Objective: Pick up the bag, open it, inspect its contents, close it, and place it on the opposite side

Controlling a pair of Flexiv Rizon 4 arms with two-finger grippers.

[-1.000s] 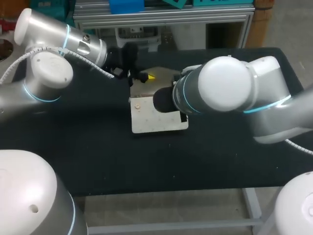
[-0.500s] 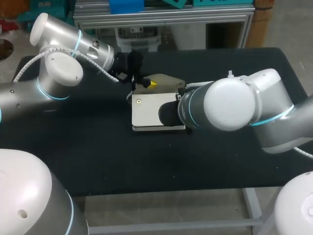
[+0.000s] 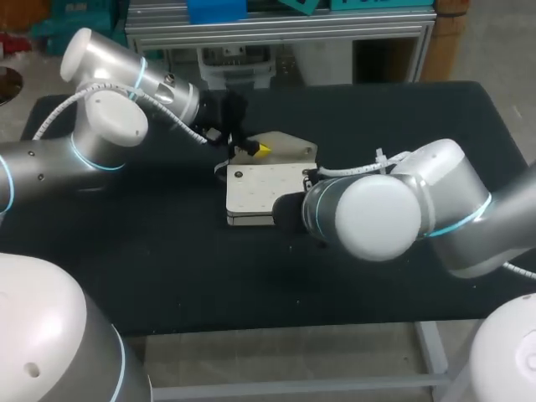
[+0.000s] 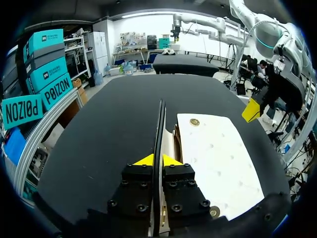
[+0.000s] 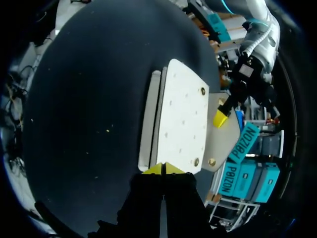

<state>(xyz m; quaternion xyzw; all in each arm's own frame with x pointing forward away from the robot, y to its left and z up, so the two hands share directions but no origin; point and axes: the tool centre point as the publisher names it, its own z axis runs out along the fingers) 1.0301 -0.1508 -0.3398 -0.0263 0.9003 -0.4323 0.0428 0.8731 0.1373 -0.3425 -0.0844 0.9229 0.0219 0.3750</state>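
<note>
A flat white bag lies in the middle of the black table. Its beige flap is raised off the back edge. My left gripper is shut on that flap; in the left wrist view the flap runs edge-on between the gripper's yellow tips, with the white bag body beside them. My right gripper is shut, its tips at the near edge of the bag's white panel, with nothing seen between them. In the head view the right arm hides that gripper.
The black table extends well to the left, right and front of the bag. Both arms crowd the bag from its two sides. The left gripper's yellow tip shows on the flap in the right wrist view.
The right arm has swung down toward the table's front, uncovering more of the bag. The left arm has shifted a little rightward with the flap in its grip.
</note>
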